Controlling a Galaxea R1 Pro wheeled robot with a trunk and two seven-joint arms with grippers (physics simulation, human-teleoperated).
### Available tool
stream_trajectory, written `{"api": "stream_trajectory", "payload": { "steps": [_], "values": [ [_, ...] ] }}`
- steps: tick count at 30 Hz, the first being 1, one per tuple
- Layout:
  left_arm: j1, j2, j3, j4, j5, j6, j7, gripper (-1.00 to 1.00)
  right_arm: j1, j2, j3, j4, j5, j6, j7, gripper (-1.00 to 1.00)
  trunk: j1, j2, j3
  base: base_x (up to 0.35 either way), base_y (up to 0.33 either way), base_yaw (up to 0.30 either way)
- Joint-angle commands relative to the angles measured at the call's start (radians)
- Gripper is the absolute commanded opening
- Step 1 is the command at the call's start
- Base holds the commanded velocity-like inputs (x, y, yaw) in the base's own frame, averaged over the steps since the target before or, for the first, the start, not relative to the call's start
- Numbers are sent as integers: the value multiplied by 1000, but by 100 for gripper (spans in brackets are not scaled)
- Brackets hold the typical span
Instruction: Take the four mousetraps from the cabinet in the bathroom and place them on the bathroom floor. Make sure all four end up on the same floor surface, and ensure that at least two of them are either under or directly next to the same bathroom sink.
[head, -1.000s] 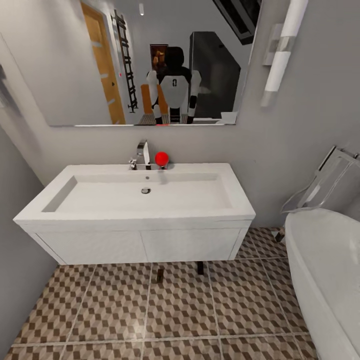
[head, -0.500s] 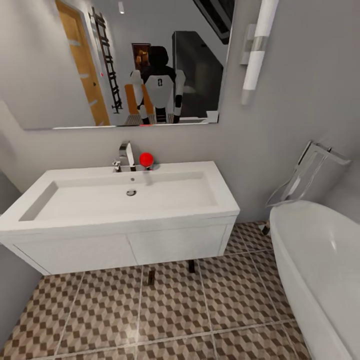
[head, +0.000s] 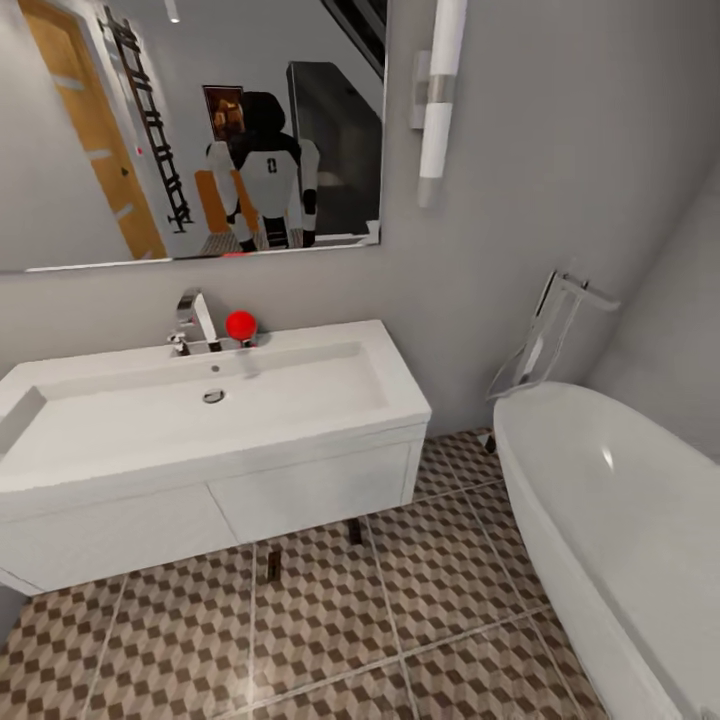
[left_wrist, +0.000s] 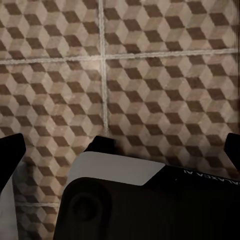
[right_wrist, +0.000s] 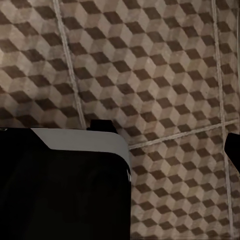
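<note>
Head view: two mousetraps (head: 268, 566) lie on the floor (head: 440, 580) under the sink (head: 200, 420). My guess: it's heading for the cabinet for more. Both wrist views show tiles; I can't tell either gripper's state. Part of "GALAXEA" shows on the left wrist.

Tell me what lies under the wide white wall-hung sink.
Under the sink, two small dark mousetraps rest on the cube-patterned tiled floor. Farther back, its cabinet hides the floor.
</note>
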Motion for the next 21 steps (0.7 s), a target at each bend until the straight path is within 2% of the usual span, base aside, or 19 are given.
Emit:
{"api": "stream_trajectory", "payload": {
  "steps": [1,12,21],
  "values": [
    [-1,0,-9,-3,6,-6,6,100,-2,1,7,5,3,-4,-7,100,0,-1,-1,0,0,-286],
    [-1,0,-9,-3,6,-6,6,100,-2,0,7,5,3,-4,-7,100,0,-1,4,-12,0,-286],
    [-1,0,-8,-3,6,-6,4,100,-2,0,7,5,3,-4,-7,100,0,-1,8,-264,0,-286]
  ]
}}
